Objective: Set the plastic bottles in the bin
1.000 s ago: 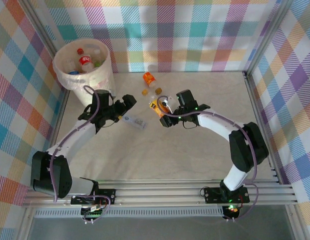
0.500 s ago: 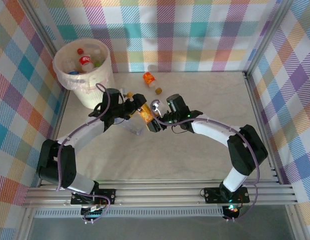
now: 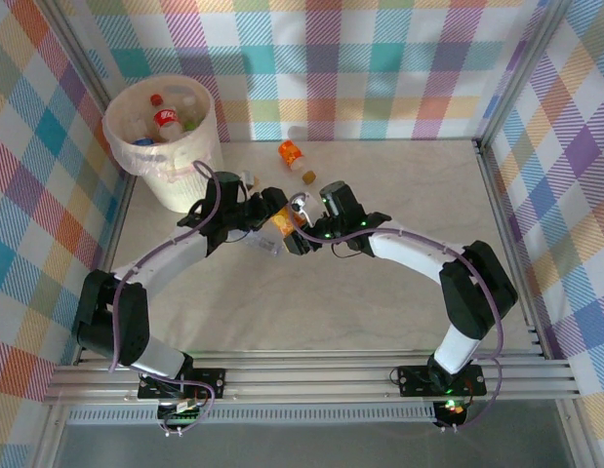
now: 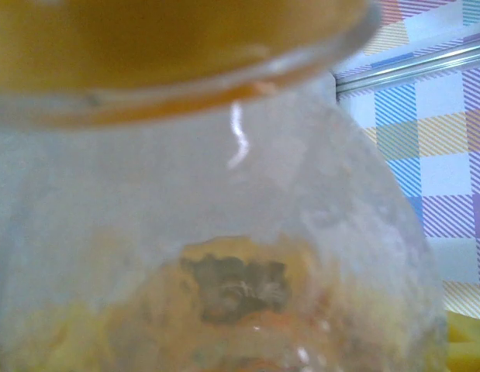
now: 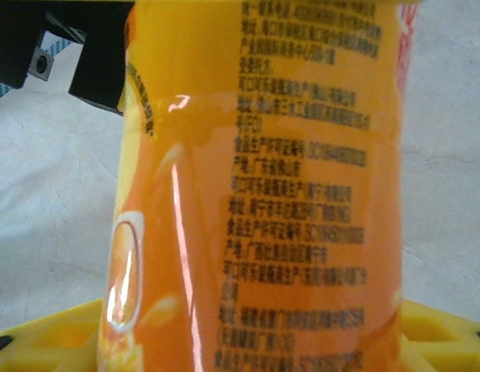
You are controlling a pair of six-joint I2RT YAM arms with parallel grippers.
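Seen from above, the orange bottle (image 3: 280,226) is half covered where the arms meet; whether the left gripper (image 3: 273,211) grips it, I can't tell. It's blurred in the left wrist view, and cut off top and bottom in the right's.

- A pale marbled table (image 3: 380,292) is seen as the only support.
- The bin (image 3: 184,168) is set at its far left corner (bottles inside).
- An orange-labelled bottle (image 3: 289,152) is laid near the back edge.
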